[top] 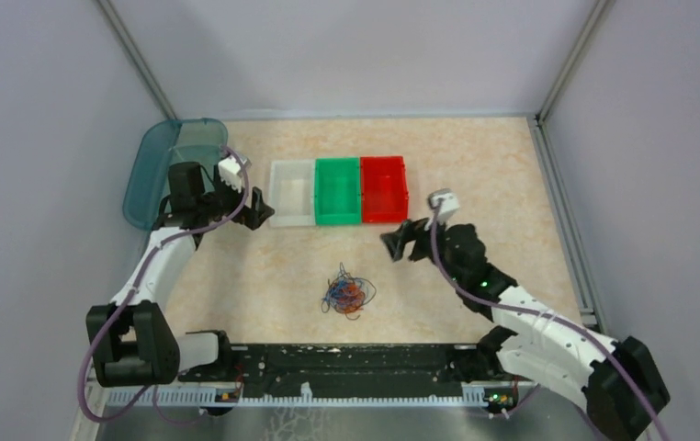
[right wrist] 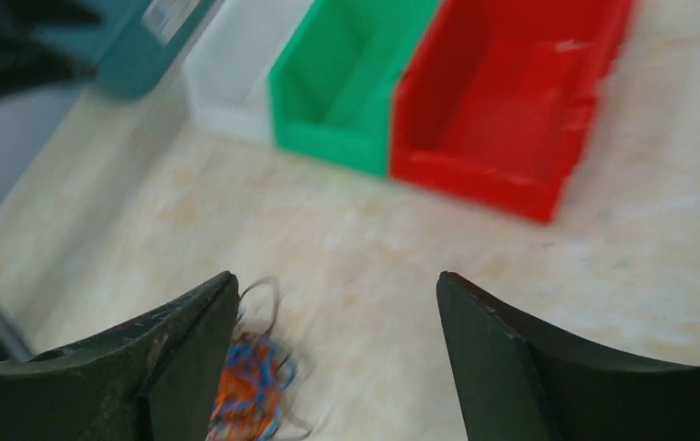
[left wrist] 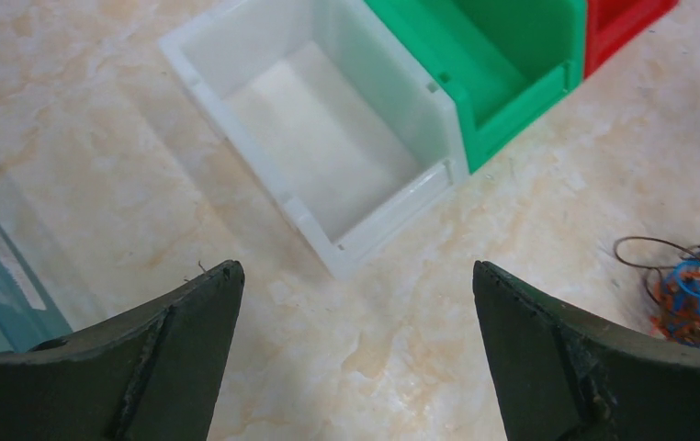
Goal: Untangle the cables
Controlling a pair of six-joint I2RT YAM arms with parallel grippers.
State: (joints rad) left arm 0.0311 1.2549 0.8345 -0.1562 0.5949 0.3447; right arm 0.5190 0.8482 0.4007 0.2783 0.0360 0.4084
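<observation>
The cables [top: 347, 294] lie in one tangled clump of blue, orange-red and dark wires on the table, in front of the bins. In the left wrist view the cables [left wrist: 691, 292] show at the right edge; in the right wrist view the cables [right wrist: 250, 378] sit low, partly hidden behind my left finger. My left gripper [top: 254, 213] hovers beside the white bin, open and empty [left wrist: 355, 276]. My right gripper [top: 400, 241] hangs to the right of and beyond the clump, open with nothing between its fingers [right wrist: 337, 285].
Three bins stand in a row at mid-table: white [top: 292, 192], green [top: 337, 189], red [top: 384, 187]. A teal translucent cover [top: 170, 165] lies at the far left by the wall. Grey walls enclose the table on three sides.
</observation>
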